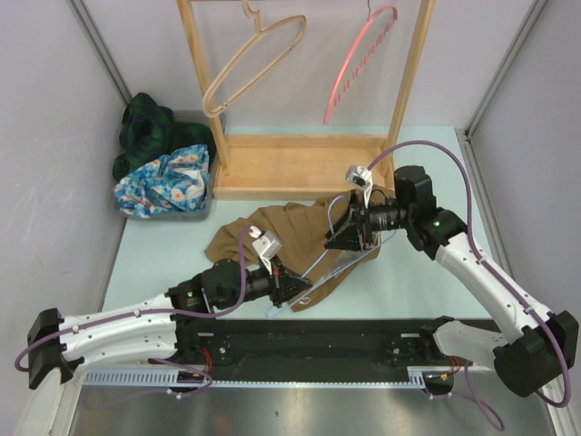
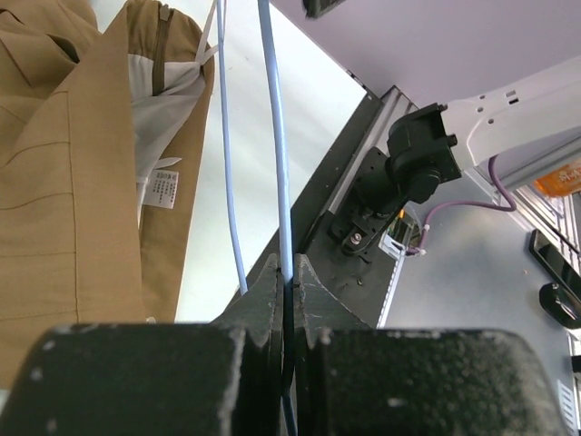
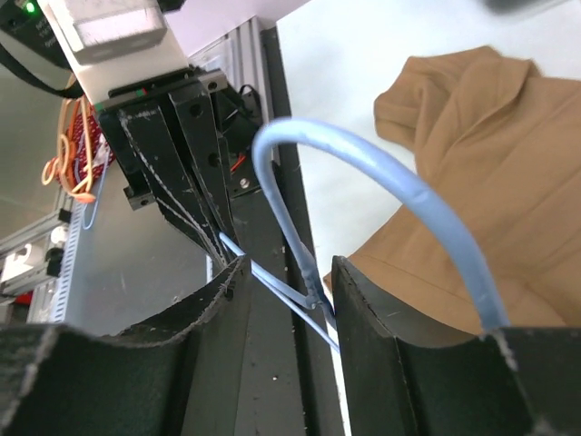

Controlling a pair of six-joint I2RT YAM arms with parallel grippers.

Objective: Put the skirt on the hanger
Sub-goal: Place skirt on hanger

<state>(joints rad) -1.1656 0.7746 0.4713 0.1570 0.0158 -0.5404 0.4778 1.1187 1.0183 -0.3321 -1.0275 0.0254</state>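
A tan skirt (image 1: 272, 227) lies crumpled on the table, with a white label (image 2: 163, 189) showing inside its waistband. A light-blue wire hanger (image 1: 320, 265) is held up over its near part. My left gripper (image 1: 295, 289) is shut on one wire of the hanger (image 2: 275, 136), which runs up between its closed jaws (image 2: 288, 272). My right gripper (image 1: 340, 238) stands open around the hanger's twisted neck. The hook (image 3: 363, 159) curves over the right finger (image 3: 390, 336), and the neck sits close against it. Beyond the hook the skirt (image 3: 490, 145) shows in the right wrist view.
A wooden rack (image 1: 309, 168) stands at the back, with a wooden hanger (image 1: 250, 59) and a pink hanger (image 1: 359, 64) on it. A heap of other clothes (image 1: 159, 168) sits at the back left. A black rail (image 1: 309, 341) runs along the near edge.
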